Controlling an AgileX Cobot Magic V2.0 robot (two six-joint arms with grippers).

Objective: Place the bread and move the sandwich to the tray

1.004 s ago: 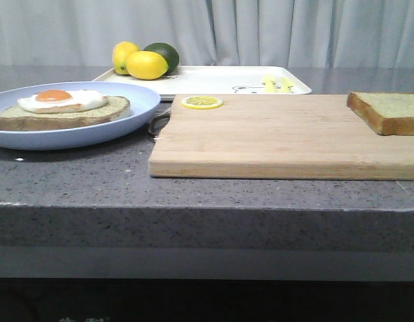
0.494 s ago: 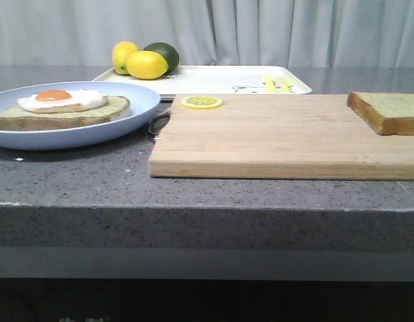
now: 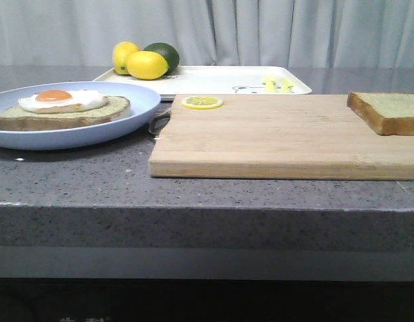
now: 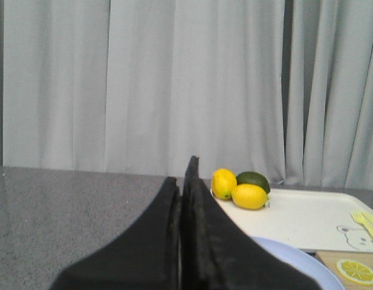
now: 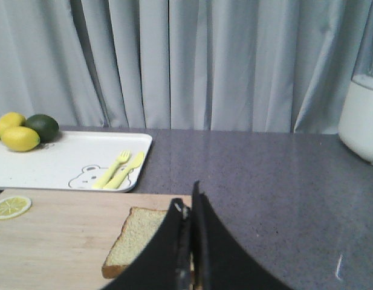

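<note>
A speckled grey stone tabletop (image 3: pixel 79 178) carries a pale blue round plate (image 3: pixel 136 111) on the left, smooth and shallow. On it lies the sandwich (image 3: pixel 62 109): a flat brown-crusted slice with a porous tan face, topped by a glossy white fried egg with a domed orange yolk. Just right of the plate sits a light wooden cutting board (image 3: pixel 274 144), rectangular with straight grain lines. A thin lemon slice (image 3: pixel 201 102) rests on its far left corner, and the bread (image 3: pixel 388 111), a thick square slice with a greenish-tan crumb and brown crust, lies at its far right end. Behind the board, the tray (image 3: pixel 213 79) is flat, white and low-rimmed, bearing a small cartoon print and yellow fork shapes; two lemons (image 3: pixel 145 64) and a dark green lime (image 3: pixel 164 54) cluster at its left corner. The left claw (image 4: pixel 185 187) is black and tapered, its fingers pressed together on nothing. The right claw (image 5: pixel 190 208) is likewise closed and empty, near the bread.
</note>
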